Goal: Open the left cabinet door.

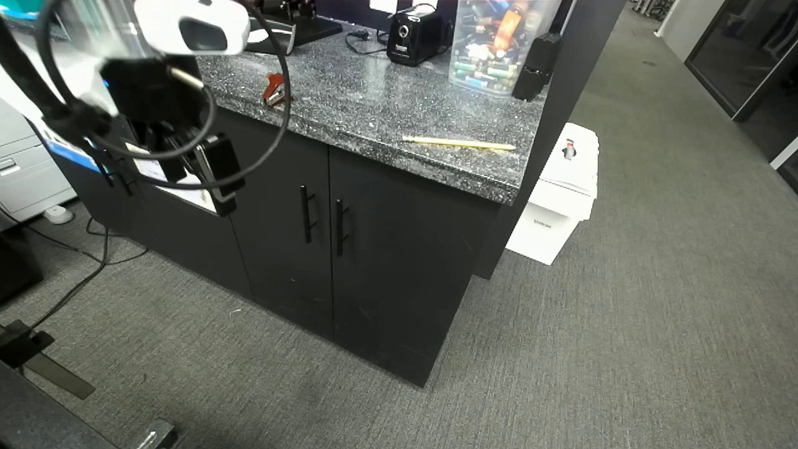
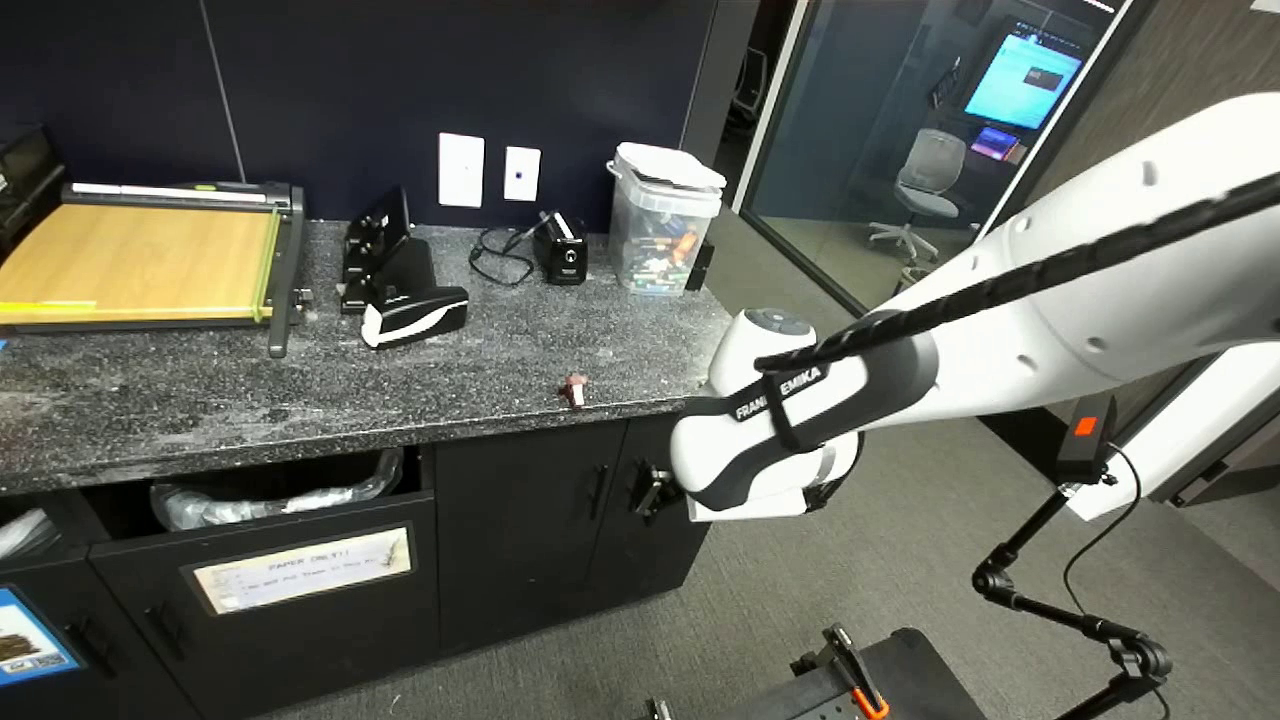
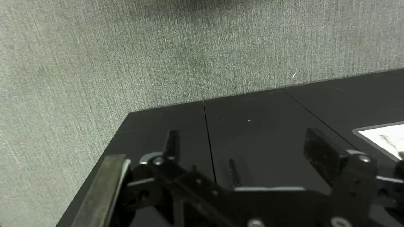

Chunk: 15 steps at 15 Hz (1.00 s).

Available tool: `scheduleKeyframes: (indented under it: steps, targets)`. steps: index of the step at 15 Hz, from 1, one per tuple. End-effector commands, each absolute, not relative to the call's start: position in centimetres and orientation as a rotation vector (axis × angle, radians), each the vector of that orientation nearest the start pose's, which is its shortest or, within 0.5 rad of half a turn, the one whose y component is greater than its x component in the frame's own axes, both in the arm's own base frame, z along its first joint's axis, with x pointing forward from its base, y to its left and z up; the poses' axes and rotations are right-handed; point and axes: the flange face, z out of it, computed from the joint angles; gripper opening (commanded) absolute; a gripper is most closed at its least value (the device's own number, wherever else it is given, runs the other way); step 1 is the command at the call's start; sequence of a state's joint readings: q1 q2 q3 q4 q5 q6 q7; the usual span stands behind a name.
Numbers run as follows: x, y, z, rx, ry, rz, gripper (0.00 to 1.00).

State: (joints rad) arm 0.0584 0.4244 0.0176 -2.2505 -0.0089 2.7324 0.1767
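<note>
The left cabinet door (image 1: 280,262) is a flat black panel and is shut, flush with its twin. It also shows in an exterior view (image 2: 515,520) and the wrist view (image 3: 262,126). Its slim black handle (image 1: 305,214) stands near its right-hand edge; it also shows in an exterior view (image 2: 598,492). In the wrist view, which stands upside down, this handle (image 3: 233,170) appears between the finger directions but farther off, its lower part in the picture hidden by the gripper body. My gripper (image 3: 241,137) is open and empty, in front of the cabinets (image 1: 202,171), apart from the handle.
The twin door (image 1: 399,268) with its own handle (image 1: 340,227) adjoins it. A speckled countertop (image 2: 520,360) overhangs both, bearing a red staple remover (image 2: 574,390), a pencil (image 1: 459,143) and a tub (image 2: 663,220). A drawer front with a paper sign (image 2: 305,570) is on the other side.
</note>
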Motion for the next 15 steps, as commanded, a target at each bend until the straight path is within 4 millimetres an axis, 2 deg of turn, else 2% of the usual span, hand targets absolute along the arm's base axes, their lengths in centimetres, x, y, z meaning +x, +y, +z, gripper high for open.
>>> scheduleKeyframes:
  steps: [1, 4, 6, 8, 12, 15]
  targets:
    - [57.1, 5.3, 12.8, -3.106, 0.189, -0.157, 1.00]
    - [58.3, 6.1, 9.2, -3.101, 0.189, -0.262, 1.00]
    - [59.9, 6.8, 7.2, -3.086, 0.190, -0.345, 1.00]
    - [61.6, 7.7, 5.8, -3.072, 0.196, -0.443, 1.00]
    - [64.7, 8.1, 2.7, -3.067, 0.203, -0.591, 1.00]
    - [66.1, 8.1, 0.5, -3.074, 0.166, -0.710, 1.00]
